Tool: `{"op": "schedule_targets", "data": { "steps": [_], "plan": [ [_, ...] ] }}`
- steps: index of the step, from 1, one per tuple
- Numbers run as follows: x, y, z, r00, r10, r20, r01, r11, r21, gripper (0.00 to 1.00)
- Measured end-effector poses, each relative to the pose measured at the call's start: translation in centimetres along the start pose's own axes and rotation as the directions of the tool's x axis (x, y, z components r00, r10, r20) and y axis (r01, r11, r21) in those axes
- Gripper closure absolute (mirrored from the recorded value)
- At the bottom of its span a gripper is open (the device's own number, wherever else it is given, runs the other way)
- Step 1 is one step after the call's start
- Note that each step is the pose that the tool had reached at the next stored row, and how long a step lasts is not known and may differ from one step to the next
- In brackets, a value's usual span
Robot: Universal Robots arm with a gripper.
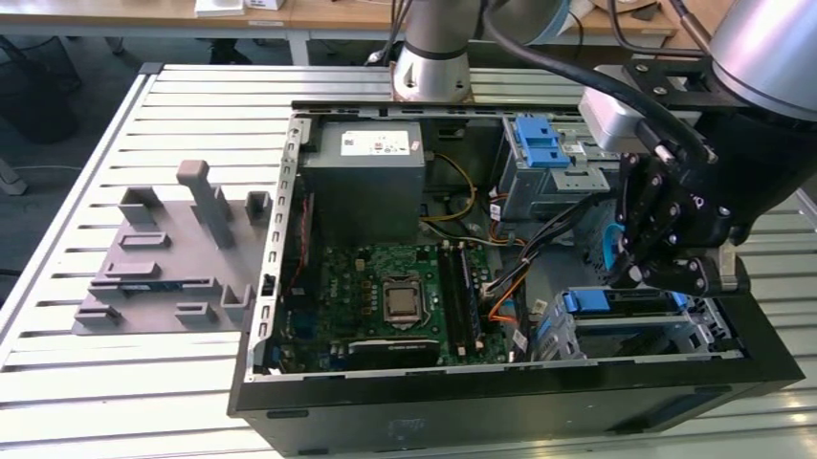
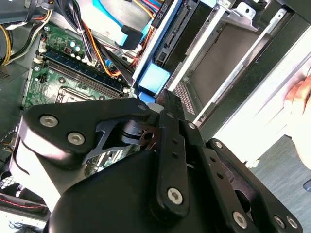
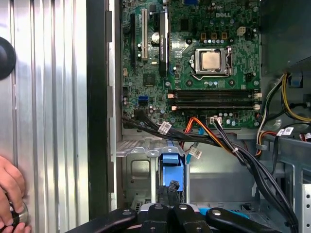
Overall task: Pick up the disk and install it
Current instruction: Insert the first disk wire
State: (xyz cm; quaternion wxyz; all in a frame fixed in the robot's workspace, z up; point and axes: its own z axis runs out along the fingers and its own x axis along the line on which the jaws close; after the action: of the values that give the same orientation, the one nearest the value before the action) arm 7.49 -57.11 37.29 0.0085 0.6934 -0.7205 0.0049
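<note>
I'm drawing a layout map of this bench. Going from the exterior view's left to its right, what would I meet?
Grey fixture block, grey power-supply box, blue latch on the drive cage, gripper.

Exterior view is bright and even, lit from above, with a soft sheen on the slatted surface (image 1: 191, 105). It's dimmer inside the case (image 1: 511, 411), and the gripper (image 1: 664, 279) shades the bay (image 1: 638, 335). In the second wrist view a stretch of the slatted surface is blown out white.
</note>
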Motion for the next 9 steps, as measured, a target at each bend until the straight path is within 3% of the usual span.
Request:
{"op": "schedule_targets", "data": {
  "steps": [3,9],
  "plan": [
    [-0.02,-0.48,0.04,1.0000,0.000,-0.0001,0.000,1.0000,-0.0001,0.89],
    [-0.09,-2.05,0.12,1.0000,0.000,0.0001,0.000,1.0000,-0.0005,0.89]
  ]
}}
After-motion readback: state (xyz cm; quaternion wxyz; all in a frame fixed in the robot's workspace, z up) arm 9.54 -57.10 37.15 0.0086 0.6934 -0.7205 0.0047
